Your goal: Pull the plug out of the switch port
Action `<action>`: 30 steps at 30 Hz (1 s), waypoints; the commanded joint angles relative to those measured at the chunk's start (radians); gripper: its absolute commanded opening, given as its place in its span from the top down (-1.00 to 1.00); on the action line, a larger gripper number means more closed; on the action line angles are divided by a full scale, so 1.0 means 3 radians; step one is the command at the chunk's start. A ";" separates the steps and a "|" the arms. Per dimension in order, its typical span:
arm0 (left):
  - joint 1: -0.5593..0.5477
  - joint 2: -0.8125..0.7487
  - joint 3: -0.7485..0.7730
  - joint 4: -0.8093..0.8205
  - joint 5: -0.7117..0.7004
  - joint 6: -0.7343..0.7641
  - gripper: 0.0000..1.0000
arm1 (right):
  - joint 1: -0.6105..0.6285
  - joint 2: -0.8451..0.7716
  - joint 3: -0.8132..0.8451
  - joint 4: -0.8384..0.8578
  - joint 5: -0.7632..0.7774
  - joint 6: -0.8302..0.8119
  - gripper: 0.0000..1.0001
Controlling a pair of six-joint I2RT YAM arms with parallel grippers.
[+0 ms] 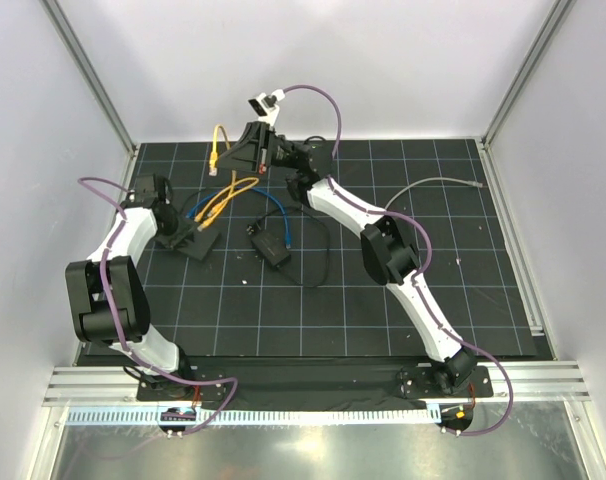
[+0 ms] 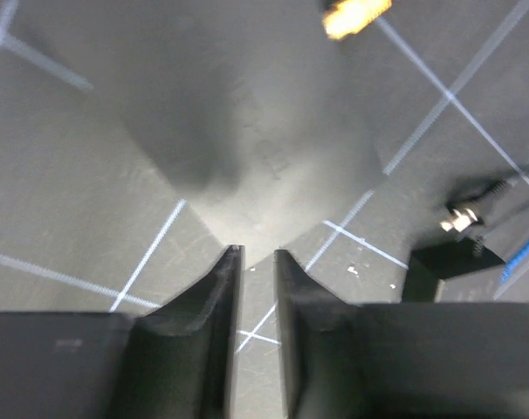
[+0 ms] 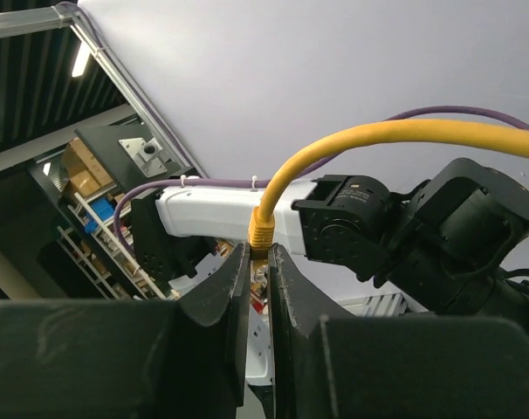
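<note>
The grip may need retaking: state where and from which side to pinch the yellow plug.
Probably its yellow boot, pinched across the sides, coming end-on as the right gripper does; the yellow cable curves away behind, leaving that end free.

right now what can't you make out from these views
- switch ports: top view, too small to read, and the left gripper covers part of it.
- plug tip: right wrist view, hidden between the right gripper fingers.
- yellow cable far end: right wrist view, cut off by the right edge.
- yellow object: left wrist view, blurred and cut by the top edge.
</note>
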 commanded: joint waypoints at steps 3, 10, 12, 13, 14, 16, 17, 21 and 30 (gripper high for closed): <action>0.0009 -0.0236 -0.0092 0.0435 0.0777 0.0196 0.19 | 0.0005 -0.0237 0.0014 0.0037 -0.0138 -0.0211 0.98; 0.0014 -0.0491 -0.0240 0.0727 0.0931 0.0221 0.01 | 0.0025 -0.0344 -0.0027 0.0143 -0.0301 -0.0359 0.98; 0.0014 -0.0512 -0.0281 0.0753 0.0962 0.0211 0.00 | 0.0101 -0.0416 -0.0083 -0.0222 -0.0567 -0.0979 0.98; 0.0019 -0.0512 -0.0286 0.0788 0.1018 0.0211 0.01 | 0.0132 -0.0482 -0.0104 -0.0873 -0.0649 -0.1287 0.98; 0.0019 -0.0507 -0.0291 0.0809 0.1059 0.0206 0.00 | 0.0153 -0.0518 -0.0124 -0.1254 -0.0751 -0.1589 0.98; 0.0019 -0.0486 -0.0317 0.0951 0.1222 0.0196 -0.02 | 0.0209 -0.0554 -0.0175 -0.1929 -0.0762 -0.2228 0.98; 0.0019 -0.0476 -0.0317 0.0993 0.1411 0.0181 -0.03 | 0.0215 -0.0585 -0.0190 -0.2074 -0.0742 -0.2363 0.98; 0.0024 -0.0420 -0.0383 0.1330 0.1841 0.0083 -0.11 | 0.0230 -0.0621 -0.0155 -0.2871 -0.0569 -0.3078 0.98; 0.0024 -0.0037 -0.0256 0.1091 0.1643 -0.0075 0.20 | 0.0327 -0.0708 -0.0288 -0.1826 -0.0547 -0.2177 0.98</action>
